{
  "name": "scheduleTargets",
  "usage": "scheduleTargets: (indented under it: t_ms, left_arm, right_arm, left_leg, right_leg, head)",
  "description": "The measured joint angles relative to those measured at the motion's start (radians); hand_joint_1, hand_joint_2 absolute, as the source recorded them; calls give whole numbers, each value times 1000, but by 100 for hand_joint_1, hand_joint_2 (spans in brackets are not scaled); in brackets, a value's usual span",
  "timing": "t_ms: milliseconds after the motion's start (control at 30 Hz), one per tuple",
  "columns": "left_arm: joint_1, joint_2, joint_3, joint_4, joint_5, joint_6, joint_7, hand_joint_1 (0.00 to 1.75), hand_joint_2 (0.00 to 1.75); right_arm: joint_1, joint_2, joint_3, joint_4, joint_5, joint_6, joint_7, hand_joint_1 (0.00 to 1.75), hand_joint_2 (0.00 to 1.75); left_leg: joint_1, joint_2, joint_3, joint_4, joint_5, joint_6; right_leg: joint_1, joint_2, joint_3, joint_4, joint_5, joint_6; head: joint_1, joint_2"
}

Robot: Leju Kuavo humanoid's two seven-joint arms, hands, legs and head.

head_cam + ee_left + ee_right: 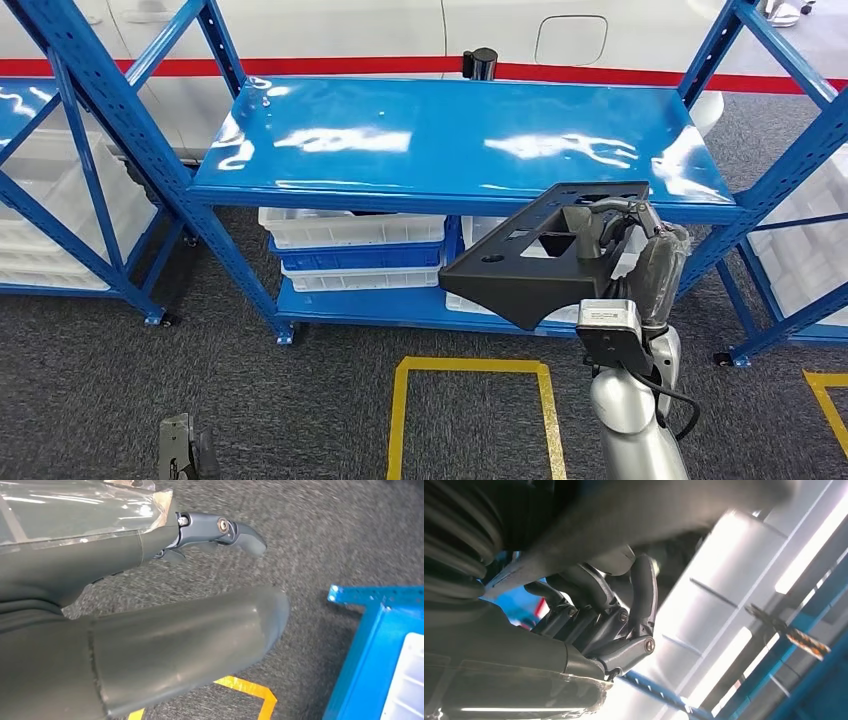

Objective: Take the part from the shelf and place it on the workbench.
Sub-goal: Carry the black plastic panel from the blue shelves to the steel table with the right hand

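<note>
While the grey speckled carpet (300, 400) takes up most of the floor, the big thing here is the blue metal shelf (460, 140), glossy top board with glare streaks on it, angled steel uprights on both sides. Under that top board sit stacked plastic bins (350, 250), white ones with a blue one sandwiched between, ribbed along the rims. Yellow tape (470, 400) marks a rectangle on the carpet in front of the shelf.

Next down in size: the part (545, 250), a flat matte black plate, roughly trapezoid, with a square cutout and a few round holes. It's up in the air in front of the shelf's front edge, tilted, not resting on anything. The right hand (610, 225) grips it at its right end, dark fingers (596, 597) curled tight around the edge in the right wrist view, silver arm coming up from below. So the part sticks out to the left of that hand.

The left hand (150, 645) hangs low over the carpet, near a blue shelf corner. Thick grey thumb straight out, one dark finger (220, 530) a bit bent, nothing in it, fingers apart.
</note>
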Motion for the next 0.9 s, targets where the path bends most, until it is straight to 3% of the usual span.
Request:
scheduleTargets:
  t_ms: [33,100,167,200,233,300,333,367,433,467,500,533,567,600,667,700,733,800,833,900]
  left_arm:
    - [0,0,6,0,4,7,-7,0,0]
    - [-2,-1,16,0,8,23,-22,0,0]
    - [-6,-1,24,-2,10,37,-36,0,0]
    - [-8,-1,28,-2,11,43,-43,0,0]
    - [-8,-1,32,-3,14,48,-51,0,0]
    - [-3,-1,43,-3,24,56,-70,0,0]
    - [-1,0,50,-3,28,60,-80,0,0]
    - [1,1,56,-3,31,63,-89,0,0]
    - [6,4,66,-3,33,68,-100,0,0]
    - [9,5,70,-3,33,70,-103,0,0]
    - [13,7,73,-3,34,72,-106,0,0]
    - [18,8,77,-3,34,74,-107,0,0]
    - [22,10,80,-3,35,75,-108,0,0]
    - [24,12,84,-3,35,77,-108,0,0]
    - [27,15,88,-4,35,79,-108,0,0]
    - [27,17,90,-4,35,80,-108,0,0]
    - [28,19,90,-5,35,81,-109,0,0]
    - [31,23,91,-6,35,81,-109,0,0]
    - [34,25,92,-7,35,81,-109,0,0]
    - [37,27,92,-7,35,81,-109,0,0]
  right_arm:
    - [4,8,-2,1,-15,8,-7,175,175]
    - [11,22,-9,1,-40,19,-20,175,175]
    - [19,32,-20,-4,-62,29,-29,175,175]
    - [23,34,-25,-8,-74,36,-34,175,175]
    - [28,34,-31,-10,-87,45,-40,175,175]
    - [34,33,-43,-8,-111,63,-57,175,175]
    - [36,31,-50,-4,-121,71,-65,175,175]
    - [37,30,-55,2,-127,76,-72,175,175]
    - [38,29,-63,13,-133,81,-80,175,175]
    - [39,28,-66,19,-135,82,-82,175,175]
    - [40,29,-68,24,-136,82,-83,175,175]
    - [42,30,-70,28,-137,82,-83,175,175]
    - [43,31,-71,30,-138,82,-84,175,175]
    - [44,33,-72,32,-138,82,-84,175,175]
    - [42,36,-74,33,-138,81,-86,175,175]
    - [42,38,-75,33,-138,81,-87,175,175]
    - [42,39,-76,34,-138,81,-88,175,175]
    - [43,43,-76,35,-138,81,-89,175,175]
    - [43,45,-77,36,-138,81,-90,175,175]
    - [43,49,-79,36,-138,81,-90,175,175]
  left_leg:
    - [1,0,15,16,15,-1]
    - [4,0,106,-66,57,2]
    - [3,-2,221,-215,49,9]
    - [1,-4,254,-266,35,13]
    - [-4,-5,267,-293,26,19]
    - [-9,0,255,-305,39,36]
    - [-9,3,245,-308,51,47]
    - [-8,6,232,-311,64,56]
    - [-9,8,202,-311,90,65]
    - [-10,9,184,-310,104,66]
    - [-11,9,166,-309,118,65]
    - [-12,10,148,-308,131,64]
    - [-12,11,132,-307,143,61]
    - [-11,11,119,-305,154,57]
    - [-14,10,100,-300,174,48]
    - [-16,10,95,-299,183,42]
    - [-17,10,93,-300,193,37]
    - [-14,10,87,-301,205,26]
    - [-11,8,80,-290,186,21]
    - [-6,5,55,-210,91,11]
  right_leg:
    - [1,0,-16,1,12,2]
    - [1,1,-43,5,32,10]
    - [5,-1,-60,11,46,22]
    - [6,-2,-65,13,54,29]
    - [7,-4,-69,13,62,38]
    - [4,-4,-78,14,71,51]
    - [4,-3,-89,30,54,51]
    - [4,-2,-104,62,21,46]
    - [4,-1,-142,178,-70,33]
    - [4,-1,-154,241,-100,34]
    - [3,-1,-155,289,-109,41]
    - [3,-1,-143,308,-100,52]
    - [3,-1,-113,289,-78,63]
    - [2,-1,-65,234,-57,71]
    - [4,0,49,78,-60,67]
    - [7,1,86,19,-73,60]
    - [11,3,102,-12,-84,51]
    - [8,2,88,-16,-76,35]
    - [5,1,79,-14,-66,22]
    - [0,-1,58,-14,-42,2]
  head:
    - [0,0]
    - [0,0]
    - [1,0]
    - [2,0]
    - [2,0]
    - [2,0]
    - [3,0]
    - [4,0]
    - [6,0]
    - [6,0]
    - [6,0]
    - [6,0]
    - [6,0]
    - [6,0]
    - [6,0]
    - [6,0]
    - [5,0]
    - [5,0]
    - [4,0]
    - [4,0]
